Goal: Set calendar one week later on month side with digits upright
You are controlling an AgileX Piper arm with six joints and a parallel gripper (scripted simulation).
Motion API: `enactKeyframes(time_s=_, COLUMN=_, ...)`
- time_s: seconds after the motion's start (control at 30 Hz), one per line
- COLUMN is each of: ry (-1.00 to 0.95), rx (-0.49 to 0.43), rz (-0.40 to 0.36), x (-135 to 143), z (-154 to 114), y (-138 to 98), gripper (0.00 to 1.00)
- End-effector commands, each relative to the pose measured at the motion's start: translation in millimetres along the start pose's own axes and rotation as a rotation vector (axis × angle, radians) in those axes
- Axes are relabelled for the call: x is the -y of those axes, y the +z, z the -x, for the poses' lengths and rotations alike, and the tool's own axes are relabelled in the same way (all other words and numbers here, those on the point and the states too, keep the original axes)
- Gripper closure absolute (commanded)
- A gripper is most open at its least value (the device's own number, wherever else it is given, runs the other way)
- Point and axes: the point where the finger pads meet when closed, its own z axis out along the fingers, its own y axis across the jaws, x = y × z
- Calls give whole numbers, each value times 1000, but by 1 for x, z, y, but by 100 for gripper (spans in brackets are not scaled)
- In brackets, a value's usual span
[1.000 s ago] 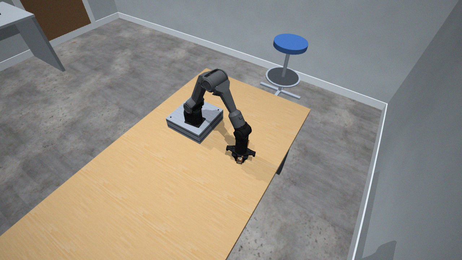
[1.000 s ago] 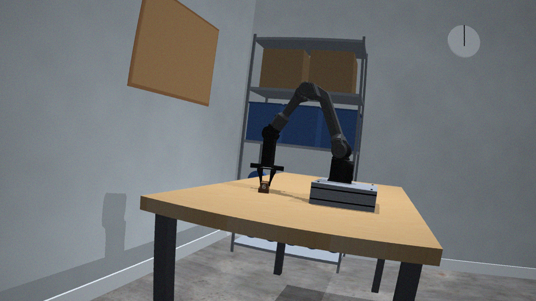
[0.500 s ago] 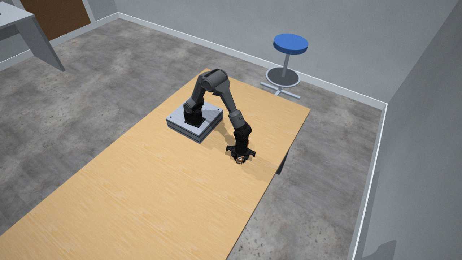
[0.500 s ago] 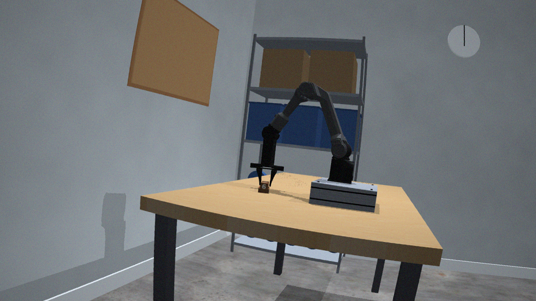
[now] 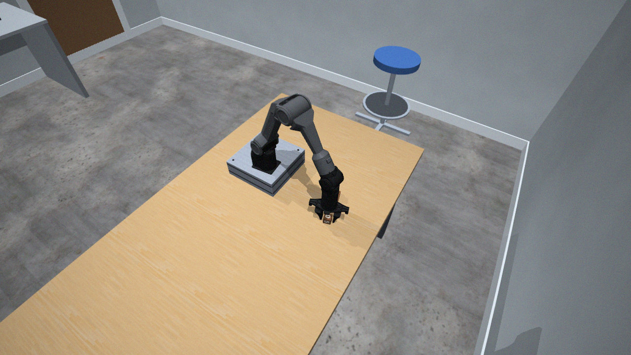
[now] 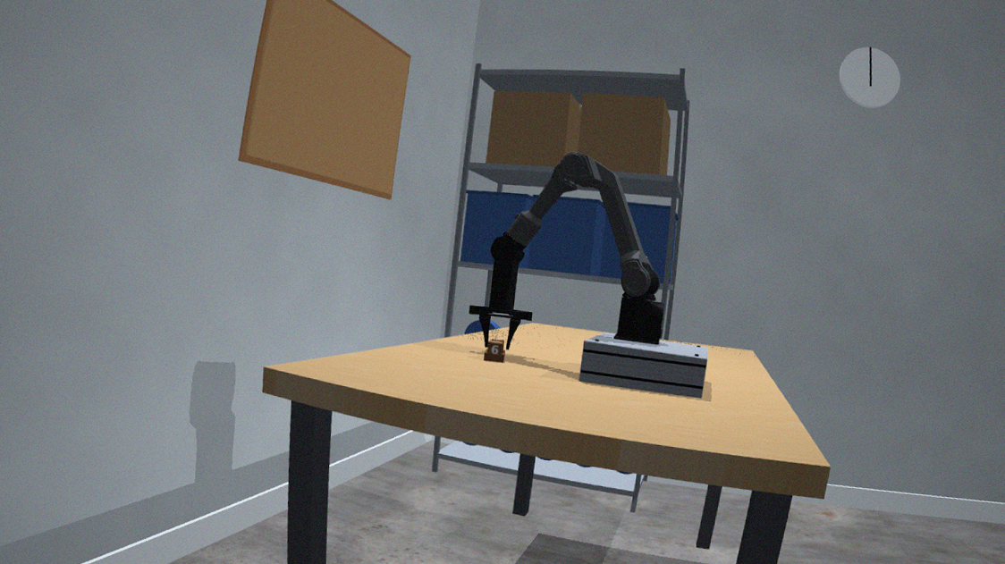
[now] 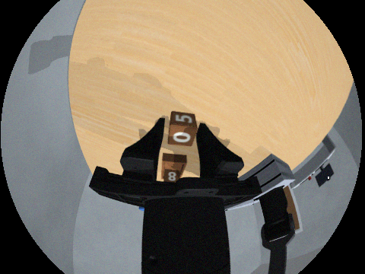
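My black two-fingered claw (image 6: 498, 343) hangs fingers-down over the pale wooden table (image 6: 560, 413), its fingers spread apart on either side of a small brown wooden date cube (image 6: 494, 350) and clamped on nothing. The cube stands on the bare table top near the far side edge, well away from my grey base block (image 6: 642, 362), with a white 6 facing the outside camera. From my wrist, a 0 and a 5 show on the brown faces between my fingers, and an 8 on a brown face nearer the lens; I cannot tell whether that 8 belongs to the same cube. The month's name appears in no view, so the date to be set cannot be read from here. The risks, as I judge them, begin with the narrow clearance. If I lift off at a slant, a fingertip may drag a cube wall and tip or spin the cube, bringing up the wrong face. If I close again off-centre, it may twist in my grip and end with a digit sideways or upside down. A hard nudge could also send it sliding toward the nearby table edge. A 6 turned over reads as a 9, which could spoil the date.
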Motion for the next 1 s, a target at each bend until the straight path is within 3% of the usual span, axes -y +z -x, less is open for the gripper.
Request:
enactKeyframes(time_s=0.0, ry=2, rx=1, rz=1, x=0, z=0, y=-1, gripper=39)
enactKeyframes(time_s=0.37, ry=1, rx=3, rz=4, x=-1, z=1, y=-31, gripper=39)
enactKeyframes(time_s=0.73, ry=1, rx=2, rz=4, x=-1, z=1, y=-84, gripper=39)
enactKeyframes(time_s=0.97, ry=1, rx=0, rz=0, x=0, z=0, y=-90, gripper=39)
